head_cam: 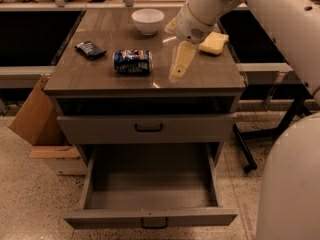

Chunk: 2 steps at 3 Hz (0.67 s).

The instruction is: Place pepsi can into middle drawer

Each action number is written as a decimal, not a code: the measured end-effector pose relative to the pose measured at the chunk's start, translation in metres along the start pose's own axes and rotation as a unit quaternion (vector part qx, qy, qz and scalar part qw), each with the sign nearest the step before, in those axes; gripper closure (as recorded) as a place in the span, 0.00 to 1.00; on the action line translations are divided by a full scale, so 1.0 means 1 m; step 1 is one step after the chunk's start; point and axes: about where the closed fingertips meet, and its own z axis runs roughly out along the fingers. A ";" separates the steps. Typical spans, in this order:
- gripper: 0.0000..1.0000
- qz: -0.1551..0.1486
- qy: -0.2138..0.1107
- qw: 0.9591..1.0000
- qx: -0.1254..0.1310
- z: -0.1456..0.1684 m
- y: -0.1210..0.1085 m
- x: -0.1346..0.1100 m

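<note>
On the brown cabinet top [100, 79], 1 white bowl [148, 20] stood upright near the back edge, about midway along it. A flat dark blue snack packet [90, 49] lay near the left edge, well apart from the bowl. A yellow sponge [214, 42] lay toward the back right corner. The gripper [175, 76] hung over the right half of the top, in front of the sponge. Below the front edge, 1 closed grey drawer front [100, 129] carried a black bar handle [148, 128]. A cardboard box [32, 116] leaned at the cabinet's left side on the speckled floor [30, 199].
</note>
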 end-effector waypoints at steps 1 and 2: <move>0.00 -0.008 -0.006 1.000 -0.009 0.017 -0.009 -0.014; 0.00 -0.017 -0.004 1.000 -0.015 0.033 -0.019 -0.027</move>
